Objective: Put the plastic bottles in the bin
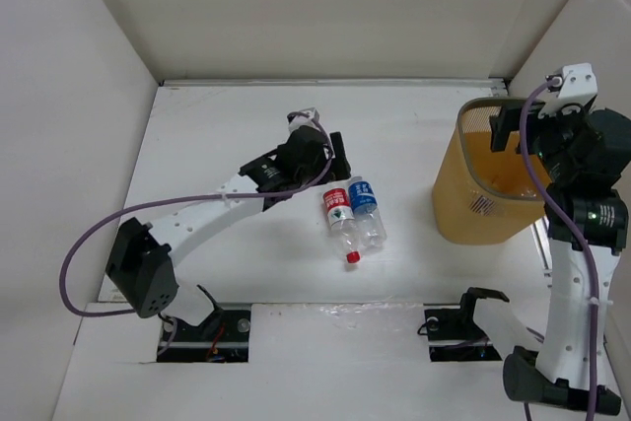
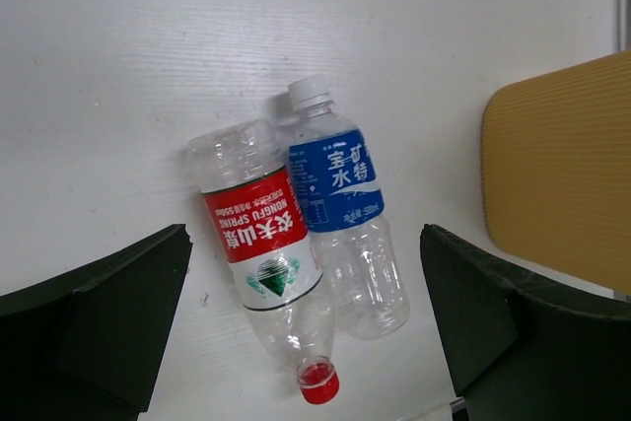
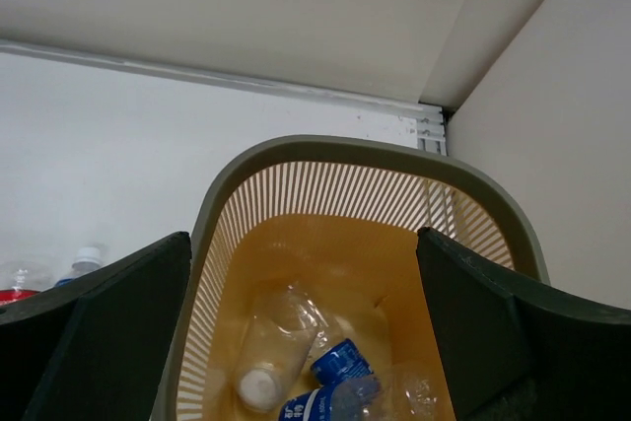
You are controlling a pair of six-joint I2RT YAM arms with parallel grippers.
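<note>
A red-labelled bottle (image 1: 340,222) with a red cap and a blue-labelled bottle (image 1: 366,212) with a white cap lie side by side on the table. In the left wrist view the red one (image 2: 261,248) and the blue one (image 2: 340,204) lie between and beyond my open, empty left gripper (image 2: 306,342), which hovers above them (image 1: 330,160). My right gripper (image 3: 301,342) is open and empty over the orange bin (image 1: 488,179). Inside the bin (image 3: 365,160) lie an unlabelled bottle (image 3: 276,342) and two blue-labelled bottles (image 3: 340,386).
White walls enclose the table on the left, back and right. The bin stands at the right, close to the right wall, and its orange side shows in the left wrist view (image 2: 557,175).
</note>
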